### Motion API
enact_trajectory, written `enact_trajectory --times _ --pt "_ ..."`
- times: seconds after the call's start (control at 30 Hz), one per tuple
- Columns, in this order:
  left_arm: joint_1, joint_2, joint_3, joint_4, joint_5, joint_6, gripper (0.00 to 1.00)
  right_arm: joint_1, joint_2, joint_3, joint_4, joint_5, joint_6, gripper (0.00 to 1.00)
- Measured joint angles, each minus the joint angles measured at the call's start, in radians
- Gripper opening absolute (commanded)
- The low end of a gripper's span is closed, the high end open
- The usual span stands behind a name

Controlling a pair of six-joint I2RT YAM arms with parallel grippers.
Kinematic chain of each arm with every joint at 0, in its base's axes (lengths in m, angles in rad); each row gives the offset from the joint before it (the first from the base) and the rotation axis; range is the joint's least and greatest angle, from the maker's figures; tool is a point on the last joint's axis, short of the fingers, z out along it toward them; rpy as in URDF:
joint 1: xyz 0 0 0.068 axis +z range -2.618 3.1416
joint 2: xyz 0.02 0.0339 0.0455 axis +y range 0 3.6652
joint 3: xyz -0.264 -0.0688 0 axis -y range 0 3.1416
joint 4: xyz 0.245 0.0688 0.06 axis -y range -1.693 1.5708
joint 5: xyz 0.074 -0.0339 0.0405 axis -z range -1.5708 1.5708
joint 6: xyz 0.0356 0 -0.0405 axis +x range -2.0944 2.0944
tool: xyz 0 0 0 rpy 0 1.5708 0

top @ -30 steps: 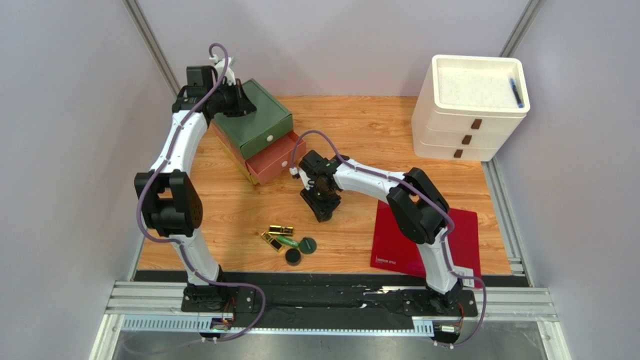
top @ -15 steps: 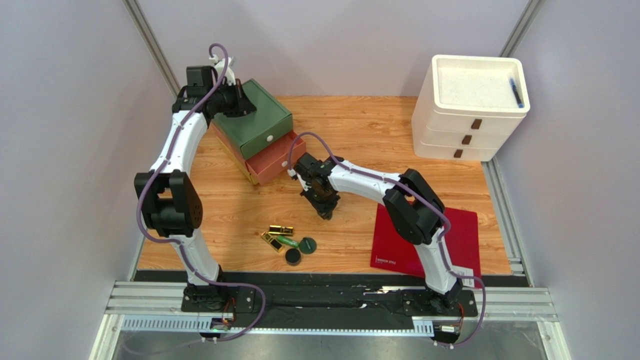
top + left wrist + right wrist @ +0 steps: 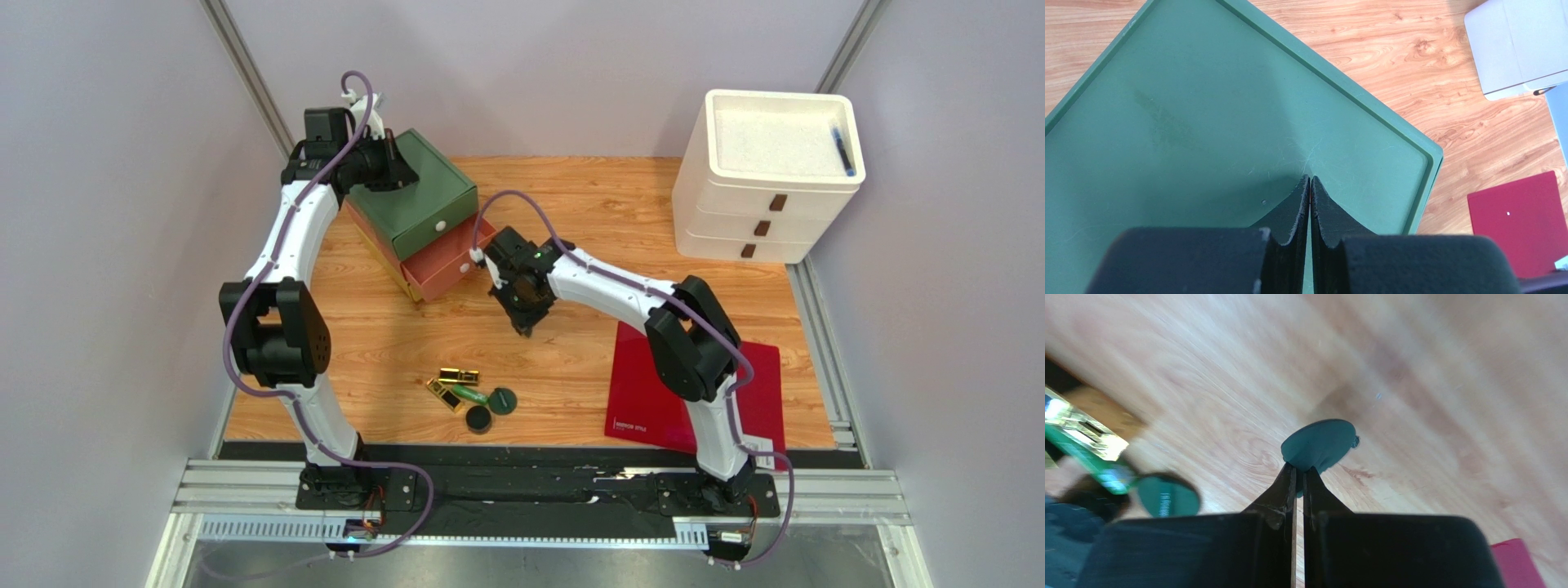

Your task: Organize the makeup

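while my right gripper (image 3: 1299, 471) pinches a thin green thing (image 3: 1318, 444) off the table | salmon drawer (image 3: 451, 260) lies just left, this arm nearer | left gripper (image 3: 1309, 184) fingers together atop green box (image 3: 1198, 122)

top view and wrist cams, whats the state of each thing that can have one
left gripper, shut, empty
right gripper, shut on thin green thing
green drawer, closed
salmon drawer, pulled part way out
white drawers, all three closed
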Motion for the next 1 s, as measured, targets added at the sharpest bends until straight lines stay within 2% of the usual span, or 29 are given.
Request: enact_trajectory --times 0.27,0.37,0.53,0.87,0.9,1.0 --pt "0.0 0.0 0.0 0.0 0.0 0.0 0.08 -0.049 0.001 0.426 0.02 -0.09 0.005 0.0" --pt "0.0 0.0 0.0 0.0 0.001 0.0 0.08 -0.058 0.001 0.532 0.048 -0.118 0.014 0.0" --pt "0.0 0.0 0.0 0.002 0.002 0.0 0.08 -0.065 0.029 0.592 0.103 -0.154 0.047 0.0" --pt "0.001 0.0 0.0 0.002 0.003 0.0 0.08 -0.079 0.211 0.677 0.127 -0.192 0.096 0.01" --pt "0.001 0.0 0.0 0.002 0.003 0.0 0.08 -0.082 0.217 0.678 0.127 -0.192 0.1 0.02" --pt "0.001 0.0 0.0 0.002 0.003 0.0 0.08 -0.088 0.225 0.679 0.13 -0.193 0.119 0.22"
